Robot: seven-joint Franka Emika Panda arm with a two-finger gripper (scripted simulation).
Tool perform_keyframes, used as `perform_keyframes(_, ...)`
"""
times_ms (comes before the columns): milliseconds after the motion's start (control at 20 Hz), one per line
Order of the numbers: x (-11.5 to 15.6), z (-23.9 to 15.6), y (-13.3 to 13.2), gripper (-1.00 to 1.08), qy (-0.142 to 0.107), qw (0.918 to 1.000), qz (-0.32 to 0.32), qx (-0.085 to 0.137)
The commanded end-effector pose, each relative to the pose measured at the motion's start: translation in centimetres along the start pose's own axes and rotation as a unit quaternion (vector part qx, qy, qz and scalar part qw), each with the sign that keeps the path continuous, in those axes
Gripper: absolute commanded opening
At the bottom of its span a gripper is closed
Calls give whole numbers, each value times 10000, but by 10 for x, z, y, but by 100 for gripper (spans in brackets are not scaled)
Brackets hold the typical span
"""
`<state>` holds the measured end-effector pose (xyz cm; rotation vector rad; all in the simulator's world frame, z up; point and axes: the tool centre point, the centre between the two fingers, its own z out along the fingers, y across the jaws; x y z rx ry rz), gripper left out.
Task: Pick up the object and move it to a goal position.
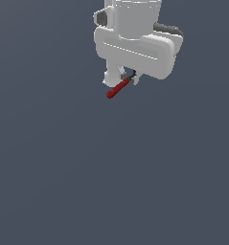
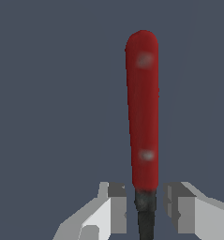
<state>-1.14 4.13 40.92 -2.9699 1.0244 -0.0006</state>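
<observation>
The white gripper (image 1: 128, 78) has its fingers (image 2: 114, 206) on either side of the blackish end of the dark-red stick (image 1: 118, 89), not yet holding it; the red part juts out beyond them. No goal marker shows, so the carry looks unfinished

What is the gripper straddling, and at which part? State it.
The gripper straddles the dark-red stick at its short blackish end, not yet holding it; the red length sticks out free.

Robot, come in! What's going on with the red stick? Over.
White gripper straddling the thin dark-red stick at its blackish end; gaps show, grip not confirmed. Nothing else visible in the way.
</observation>
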Motion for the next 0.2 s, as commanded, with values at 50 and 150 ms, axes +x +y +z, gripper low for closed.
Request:
perform_keyframes(50, 1, -5, -1, -100, -1, 10000, -1, -1)
perform_keyframes(150, 2, -6, -1, -100, -1, 10000, -1, -1)
